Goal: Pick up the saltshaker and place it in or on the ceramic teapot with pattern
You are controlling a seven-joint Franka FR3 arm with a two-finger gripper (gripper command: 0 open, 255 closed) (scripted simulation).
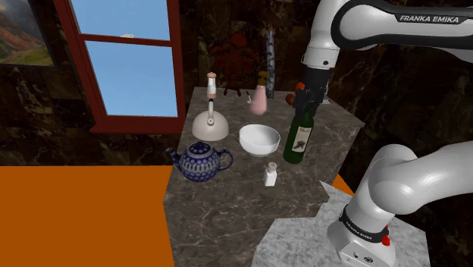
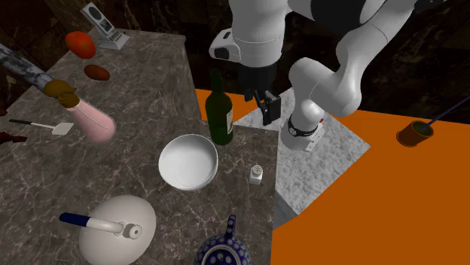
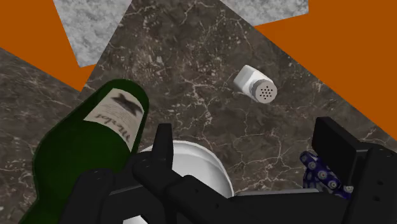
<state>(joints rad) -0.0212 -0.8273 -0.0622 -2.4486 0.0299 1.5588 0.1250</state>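
Gripper: fingers apart, nothing between them; hangs high over the marble counter, just beside the neck of the green wine bottle.
Saltshaker: small, white, alone on bare counter near the edge facing the stand; apart from the white bowl and from the bottle.
Shaker pose: upright, long axis vertical, holed cap up and facing the wrist camera.
Key relation: shaker well below the gripper and offset toward the stand side; in the shoulder view down and left of the hand, past the bottle's base. In the wrist view beyond the fingertips, not between them.
Teapot: blue patterned, lid on, at the shoulder view's left of the shaker, near but not touching; handle toward the bowl, spout away.
Step judged: approach, no grasp yet.
Next move needs: shift toward the stand-side edge, then straight descent with fingers either side of the upright body.
Risk: bottle close to the hand, likely clipped on a sideways move; bowl close to the path.
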